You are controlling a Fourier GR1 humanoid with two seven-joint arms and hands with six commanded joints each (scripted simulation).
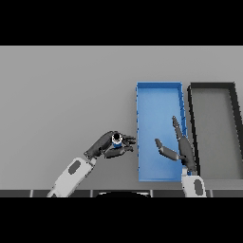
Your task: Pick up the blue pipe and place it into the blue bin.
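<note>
The blue pipe shows end-on as a small blue tube with a dark bore and a light rim. My left hand has its fingers and thumb curled round it, holding it just left of the blue bin's left wall. The blue bin is a long shallow tray running away from me, right of centre. My right hand hovers over the bin's near right part, fingers straight and thumb spread, holding nothing.
A black bin with a grey floor lies right beside the blue bin, their long sides nearly touching. Grey table stretches to the left and far side.
</note>
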